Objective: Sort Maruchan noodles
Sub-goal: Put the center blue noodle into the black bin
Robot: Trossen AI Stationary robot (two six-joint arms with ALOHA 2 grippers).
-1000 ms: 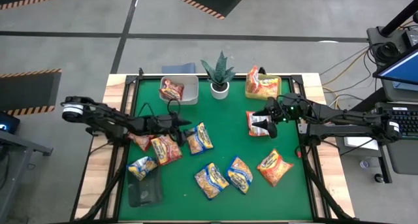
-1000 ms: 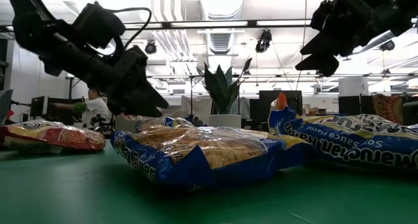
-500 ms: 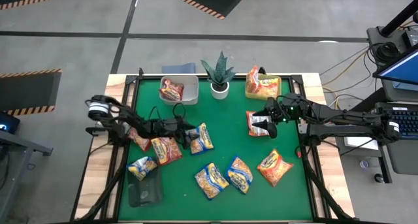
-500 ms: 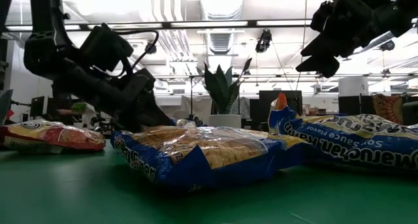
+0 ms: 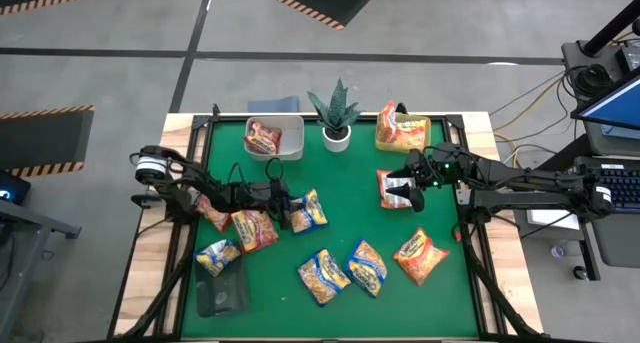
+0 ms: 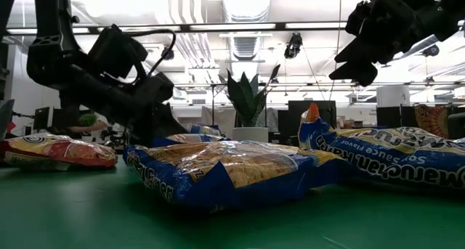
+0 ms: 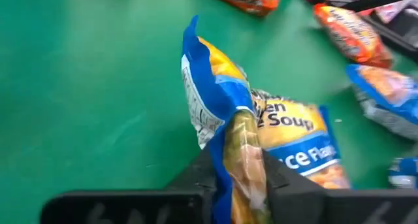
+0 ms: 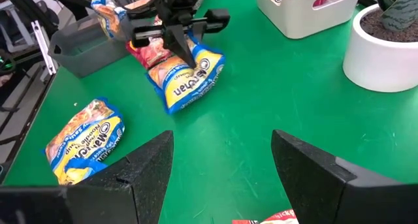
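**Ramen packets in yellow, blue, orange and red on a green table**

A yellow-and-blue packet (image 7: 261, 139) carries white lettering on its blue band. Another yellow-blue packet (image 5: 367, 267) lies on the green table (image 5: 350, 183), near an orange-red packet (image 5: 420, 255). A white bin (image 5: 275, 138) holds a red-white packet (image 5: 263, 137). The green-leaved plant (image 5: 336, 107) sits in a white pot (image 5: 336, 137). The arms are black.

Glossy crinkled plastic noodle packets (image 5: 308, 212) lie on a matt green table mat (image 5: 350, 183) edged in pale wood.
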